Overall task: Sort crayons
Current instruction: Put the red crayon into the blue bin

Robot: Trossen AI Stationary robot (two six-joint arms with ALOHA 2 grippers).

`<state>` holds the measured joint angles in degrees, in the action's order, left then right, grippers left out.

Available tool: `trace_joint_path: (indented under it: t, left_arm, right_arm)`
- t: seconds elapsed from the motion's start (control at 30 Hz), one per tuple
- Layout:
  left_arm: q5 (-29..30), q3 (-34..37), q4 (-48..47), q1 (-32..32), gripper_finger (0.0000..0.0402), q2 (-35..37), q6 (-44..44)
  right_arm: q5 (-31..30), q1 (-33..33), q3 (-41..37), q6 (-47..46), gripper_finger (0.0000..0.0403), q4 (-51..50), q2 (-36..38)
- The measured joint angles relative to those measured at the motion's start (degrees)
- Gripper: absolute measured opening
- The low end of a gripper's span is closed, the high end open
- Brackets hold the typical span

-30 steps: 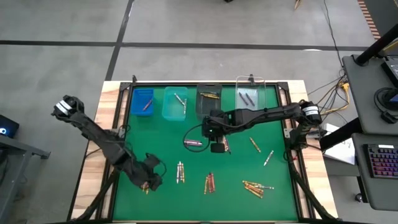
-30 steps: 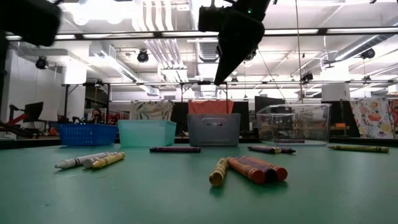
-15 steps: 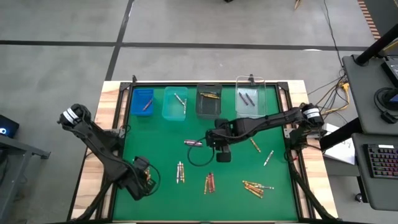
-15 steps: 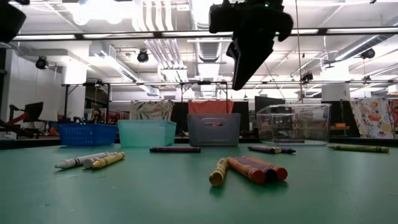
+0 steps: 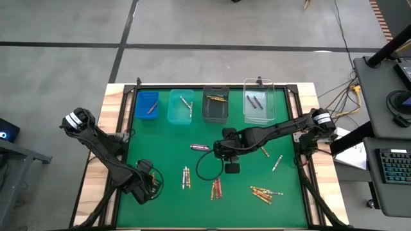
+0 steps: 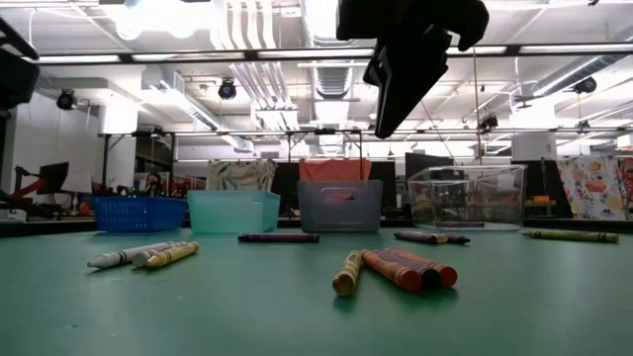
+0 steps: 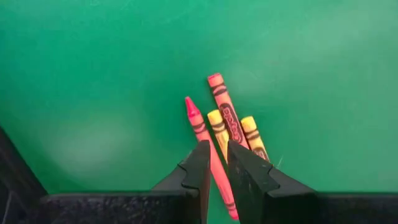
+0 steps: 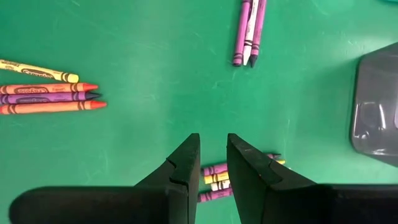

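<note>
Near the front edge of the green felt surface [image 5: 160, 144], left gripper [image 5: 149, 186] is down low, fingers nearly shut and empty above a thin red crayon [image 7: 202, 130] w/ more red and yellow ones beside it. Mid-surface, right gripper [image 5: 231, 168] hangs up high, slightly open, holding nothing afaict. Loose crayons [image 5: 216, 188] all over still. At the back, blue bin [image 5: 147, 106], teal bin [image 5: 180, 106], grey bin [image 5: 215, 106], clear bin [image 5: 259, 106] each have only 1-2 in. Early days imo.
</note>
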<state>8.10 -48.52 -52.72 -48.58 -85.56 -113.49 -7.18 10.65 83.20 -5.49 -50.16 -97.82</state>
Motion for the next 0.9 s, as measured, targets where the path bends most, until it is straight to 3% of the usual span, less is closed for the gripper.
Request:
trace_joint_path:
  t: [0.37,0.9]
  left_arm:
    - [1.90,3.07,2.24,0.00,0.0041,0.00,-0.20]
    - [1.85,4.34,5.28,-0.02,0.0150,0.00,-0.59]
  right_arm:
    - [-0.02,0.00,-0.02,-0.95,0.0068,0.48,-0.02]
    - [0.00,0.00,-0.02,-0.95,0.0068,1.24,-0.04]
